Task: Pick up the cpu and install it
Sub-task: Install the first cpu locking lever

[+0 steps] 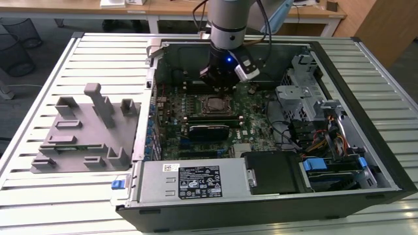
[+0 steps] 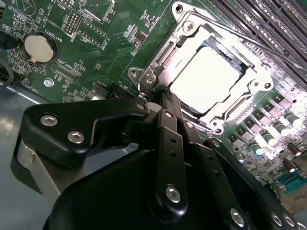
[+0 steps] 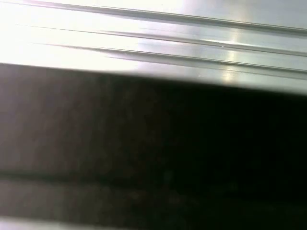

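Our gripper (image 1: 222, 81) hangs inside the open computer case (image 1: 365, 161), low over the motherboard (image 1: 251, 125), and in the second wrist view its black linkages (image 2: 165, 143) run together toward the tips, and the fingers are closed, holding nothing. Just ahead of the fingertips in that view sits the socket (image 2: 144, 76) with its bright metal frame, and the cpu (image 2: 204, 79) lies flat inside it, its pale silvery top washed out by the light. Seen from the exterior view, the same socket (image 1: 214, 104) lies directly below the gripper, toward the camera. A little further off in the second wrist view we see a round coin battery (image 2: 39, 48) on the green board. Beyond the case, off to the exterior view's left, grey plastic fixture blocks (image 1: 85, 132) stand on the slatted metal table (image 1: 39, 196). In the first wrist view we make out bright metal slats (image 3: 192, 33) above a dark band.
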`<move>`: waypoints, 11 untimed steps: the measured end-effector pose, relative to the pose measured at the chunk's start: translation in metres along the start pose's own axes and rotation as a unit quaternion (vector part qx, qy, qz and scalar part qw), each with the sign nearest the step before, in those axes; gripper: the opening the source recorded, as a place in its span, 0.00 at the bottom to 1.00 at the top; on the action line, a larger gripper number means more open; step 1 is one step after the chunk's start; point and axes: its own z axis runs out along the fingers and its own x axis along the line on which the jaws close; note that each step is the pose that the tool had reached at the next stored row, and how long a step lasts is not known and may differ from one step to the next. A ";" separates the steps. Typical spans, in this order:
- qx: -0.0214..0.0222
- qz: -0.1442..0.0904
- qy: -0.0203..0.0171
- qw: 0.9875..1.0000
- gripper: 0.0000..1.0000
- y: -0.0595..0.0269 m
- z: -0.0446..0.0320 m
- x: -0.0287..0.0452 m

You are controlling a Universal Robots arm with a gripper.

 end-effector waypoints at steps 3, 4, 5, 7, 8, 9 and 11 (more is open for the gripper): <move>-0.002 0.000 0.000 1.000 0.11 0.0000 -0.0026 -0.0001; -0.004 0.000 0.000 1.000 0.11 -0.0001 -0.0038 0.0000; -0.006 0.000 0.000 1.000 0.11 -0.0001 -0.0054 0.0001; -0.011 0.000 -0.001 1.000 0.11 0.0000 -0.0095 0.0004; -0.012 0.000 -0.001 1.000 0.11 0.0000 -0.0114 0.0007; -0.014 0.000 -0.001 1.000 0.11 0.0000 -0.0132 0.0009; -0.019 0.000 -0.001 1.000 0.11 0.0001 -0.0166 0.0017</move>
